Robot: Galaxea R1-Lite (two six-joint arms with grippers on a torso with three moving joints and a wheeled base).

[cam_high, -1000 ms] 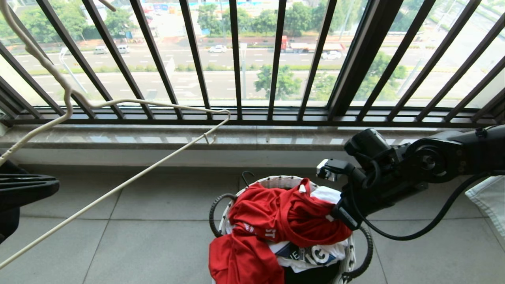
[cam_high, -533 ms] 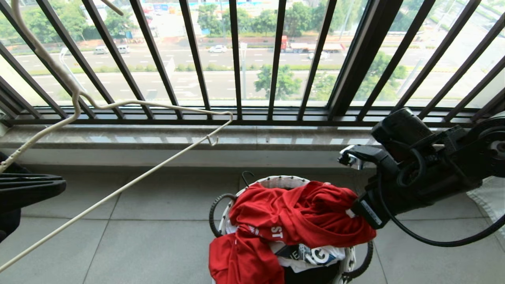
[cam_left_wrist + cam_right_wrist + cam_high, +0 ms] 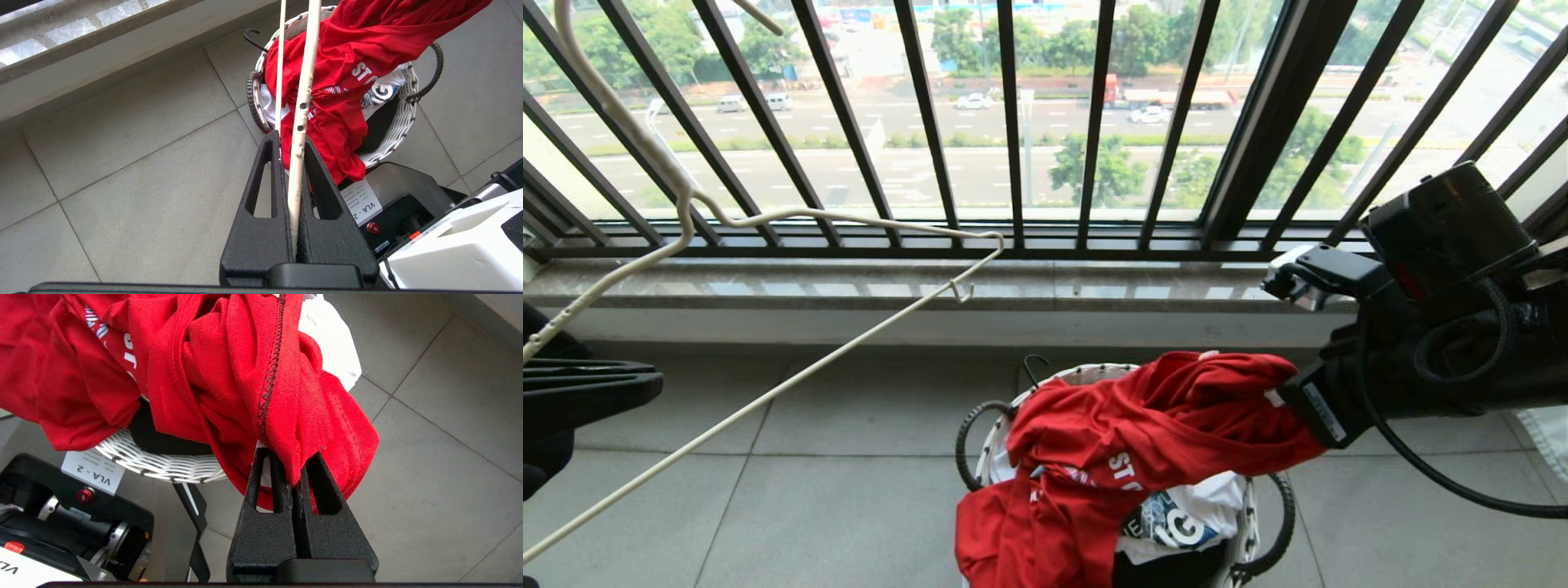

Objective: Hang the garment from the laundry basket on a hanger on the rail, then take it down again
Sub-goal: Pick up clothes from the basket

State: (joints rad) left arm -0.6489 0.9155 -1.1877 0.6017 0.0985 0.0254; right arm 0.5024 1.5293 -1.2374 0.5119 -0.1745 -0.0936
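- White lettering on the red garment reads "ST" in the head view and "STO" in the left wrist view before a fold swallows the rest; the graphic on a white garment beneath shows "IG", its other letters partly hidden.
- A white label on the robot's base reads "VLA - 2"; the smaller print under it is too fine to read.
- The right gripper, at the right of the head view, has its jaws clenched on a bunched fold of the garment, which stretches from there down into the laundry basket at bottom centre and spills over its near rim.
- The left gripper, at the left edge of the head view, has its jaws clamped on the wire of the cream hanger, whose hook runs out of the frame at upper left.
- The basket's contents under the garment are mostly hidden.
- Dark window bars cross the street scene behind.
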